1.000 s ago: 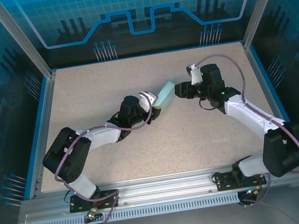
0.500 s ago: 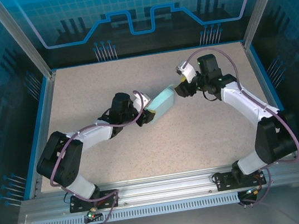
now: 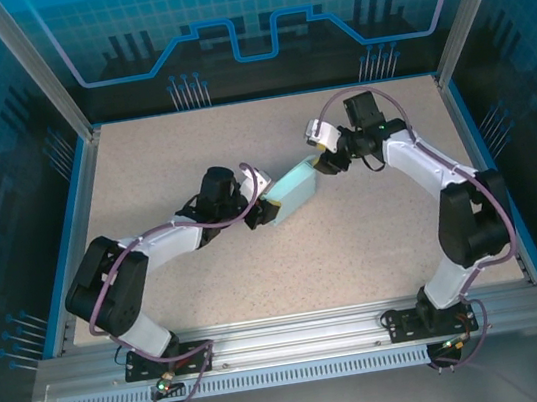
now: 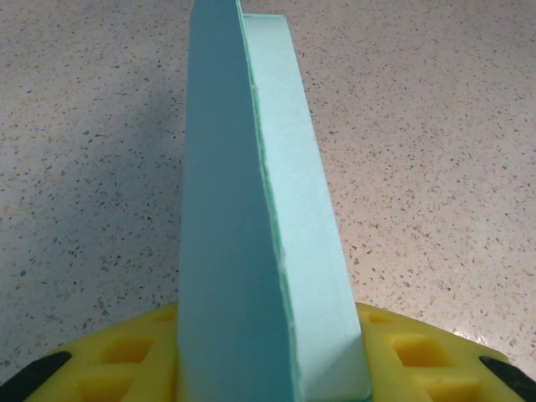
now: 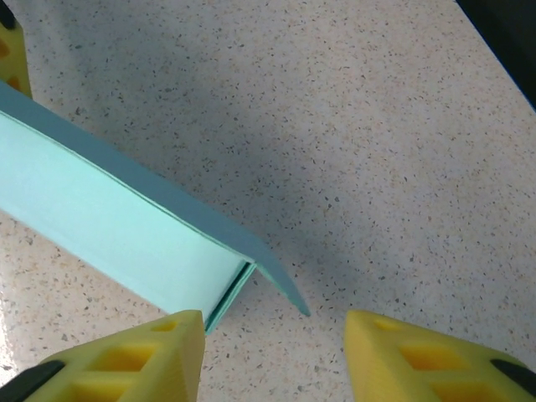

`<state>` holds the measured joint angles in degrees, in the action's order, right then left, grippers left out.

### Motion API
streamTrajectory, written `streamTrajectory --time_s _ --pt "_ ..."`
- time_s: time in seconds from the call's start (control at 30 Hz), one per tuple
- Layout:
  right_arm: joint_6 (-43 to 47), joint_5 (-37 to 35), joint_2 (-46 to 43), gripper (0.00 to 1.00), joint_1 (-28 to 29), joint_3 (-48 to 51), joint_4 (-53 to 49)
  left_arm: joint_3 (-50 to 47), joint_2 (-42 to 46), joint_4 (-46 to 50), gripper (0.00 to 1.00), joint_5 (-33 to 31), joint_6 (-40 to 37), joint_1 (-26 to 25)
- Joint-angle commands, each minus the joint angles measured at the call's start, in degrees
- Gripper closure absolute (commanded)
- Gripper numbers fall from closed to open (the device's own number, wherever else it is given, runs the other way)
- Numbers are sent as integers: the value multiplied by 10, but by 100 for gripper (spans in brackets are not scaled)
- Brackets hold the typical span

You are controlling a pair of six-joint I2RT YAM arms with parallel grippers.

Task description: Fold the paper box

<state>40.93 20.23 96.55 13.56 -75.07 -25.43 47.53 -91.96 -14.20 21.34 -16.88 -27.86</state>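
The paper box is a light blue rectangular shape held off the table near its middle. My left gripper is shut on the box's near end. In the left wrist view the box stands on edge between the yellow fingers. My right gripper is open at the box's far end, its jaws standing apart. In the right wrist view the box has one end flap sticking out loose, just ahead of my right gripper. The left yellow fingertip is close under the box's end.
The speckled tabletop has blue side rails and a metal frame at the near edge. Both arm bases stand at that near edge. Free room lies all round the box.
My right gripper has turned and come down a little, staying at the box's far end. The left gripper pulled slightly left with the box, then held still.
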Motion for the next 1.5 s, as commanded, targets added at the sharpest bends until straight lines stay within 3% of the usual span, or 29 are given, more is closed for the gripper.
streamTrajectory --time_s 0.0,0.37,0.6,0.87,1.17,1.47 --pt "37 42 18 53 -17 -29 -36 1 20 -10 63 21 0 4" --pt "49 77 61 66 -20 -71 -70 4 17 -12 63 20 3 4" --pt "57 58 80 79 -11 -85 -86 7 14 -9 63 19 6 4" --pt "58 64 81 83 -4 -82 -82 8 13 -4 63 17 7 4" --pt "50 48 77 79 0 -82 -68 9 12 -4 63 18 7 4" --pt "-12 0 86 87 17 -119 -104 12 9 -1 63 12 6 4"
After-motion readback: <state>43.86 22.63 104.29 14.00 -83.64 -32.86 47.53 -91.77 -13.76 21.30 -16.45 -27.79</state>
